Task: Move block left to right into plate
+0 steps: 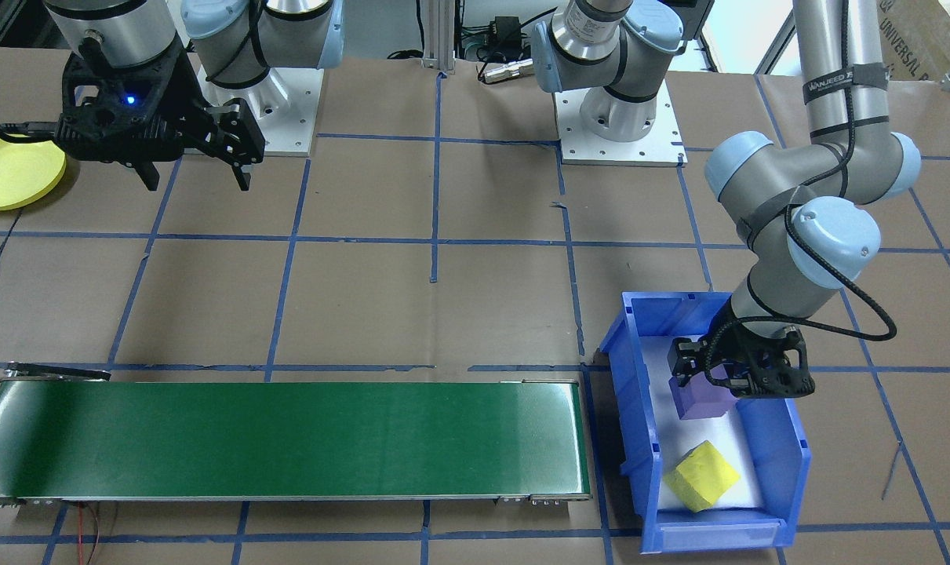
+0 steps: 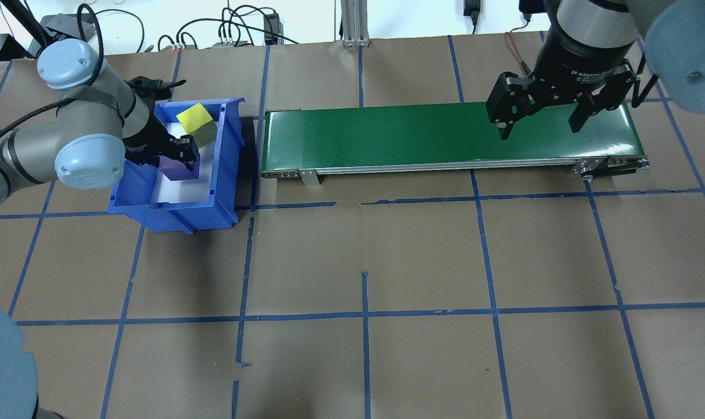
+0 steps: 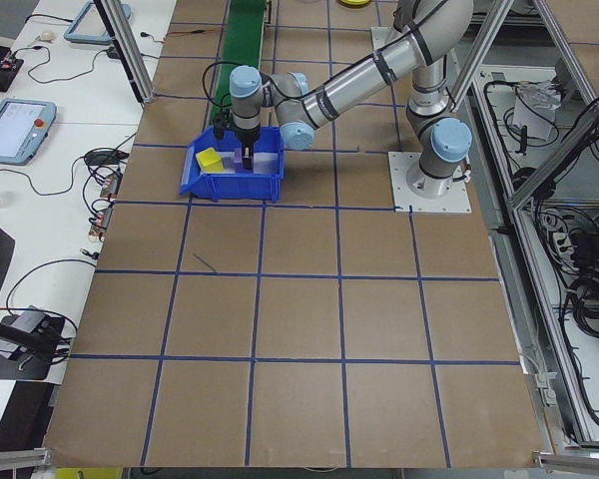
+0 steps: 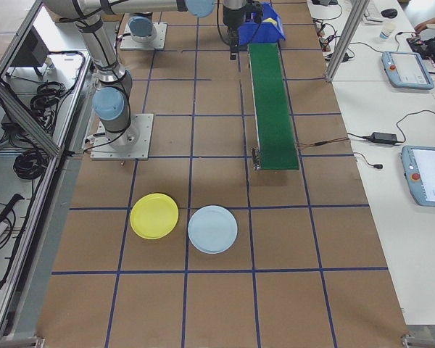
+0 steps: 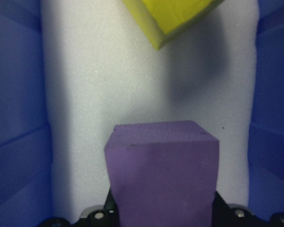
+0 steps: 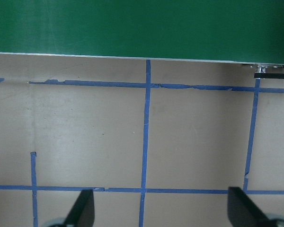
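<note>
Two blocks sit in the blue bin [image 2: 172, 206] at the table's left: a purple block [image 2: 177, 169], pinched by the left gripper [image 2: 174, 156] fingers, and a yellow block [image 2: 196, 123] beyond it. One green conveyor [image 2: 387, 137] spans the middle. The right gripper [image 2: 541, 116] hangs above the bare table beside it, fingers spread. The yellow plate [image 4: 154, 216] lies far right beside a pale blue plate [image 4: 212, 229].

Two blocks [image 1: 700, 475], two plates [image 4: 154, 216], one bin [image 1: 784, 451], seemingly.

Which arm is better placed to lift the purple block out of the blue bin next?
The left. Its left gripper is already down in the blue plastic bin, around the purple foam block. The right gripper hangs open far off, near the green conveyor belt's other end.
</note>
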Motion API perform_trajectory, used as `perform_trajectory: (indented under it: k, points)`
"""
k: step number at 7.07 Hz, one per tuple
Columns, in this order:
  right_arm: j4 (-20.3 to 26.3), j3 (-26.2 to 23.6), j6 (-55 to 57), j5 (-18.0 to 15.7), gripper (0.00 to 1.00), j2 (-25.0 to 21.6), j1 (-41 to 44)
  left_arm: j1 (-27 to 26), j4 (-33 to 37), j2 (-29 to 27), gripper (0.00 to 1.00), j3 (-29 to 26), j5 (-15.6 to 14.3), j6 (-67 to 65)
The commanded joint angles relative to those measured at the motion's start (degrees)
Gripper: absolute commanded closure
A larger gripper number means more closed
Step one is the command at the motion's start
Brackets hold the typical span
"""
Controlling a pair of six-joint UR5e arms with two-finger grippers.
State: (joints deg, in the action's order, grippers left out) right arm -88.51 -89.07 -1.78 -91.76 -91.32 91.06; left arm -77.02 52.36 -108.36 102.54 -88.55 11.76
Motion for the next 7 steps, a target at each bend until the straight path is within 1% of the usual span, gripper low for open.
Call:
perform_trajectory:
  k: [1, 2, 3, 4, 5, 6, 7]
  points:
    - [0.0, 0.0, -0.1, 0.0, 0.00, 0.0, 0.0, -0.7, 1.1, 4.5, 0.54, -3.5, 0.0, -0.2]
    - [0.0, 0.0, -0.1, 0.0, 0.00, 0.0, 0.0, -3.2, -0.5, 6.6, 0.54, -4.4, 0.0, -0.8]
    - [0.0, -0.1, -0.1, 0.0, 0.00, 0.0, 0.0, -7.0, -0.7, 7.3, 0.54, -7.0, -0.1, -1.8]
    - [0.0, 0.0, 0.0, 0.0, 0.00, 0.0, -0.1, -10.2, -0.6, 6.7, 0.54, -7.8, 0.0, -6.5]
    - [0.0, 0.0, -0.1, 0.0, 0.00, 0.0, -0.3, -12.3, -0.8, 5.1, 0.54, -7.8, 0.3, -10.6]
    - [0.0, -0.1, -0.1, -0.1, 0.00, 0.1, -0.4, -14.8, -1.3, 2.0, 0.54, -8.3, -0.1, -12.1]
    - [0.0, -0.1, -0.1, -0.1, 0.00, 0.1, -0.3, -16.0, -5.8, -1.7, 0.54, -8.7, 0.1, -12.9]
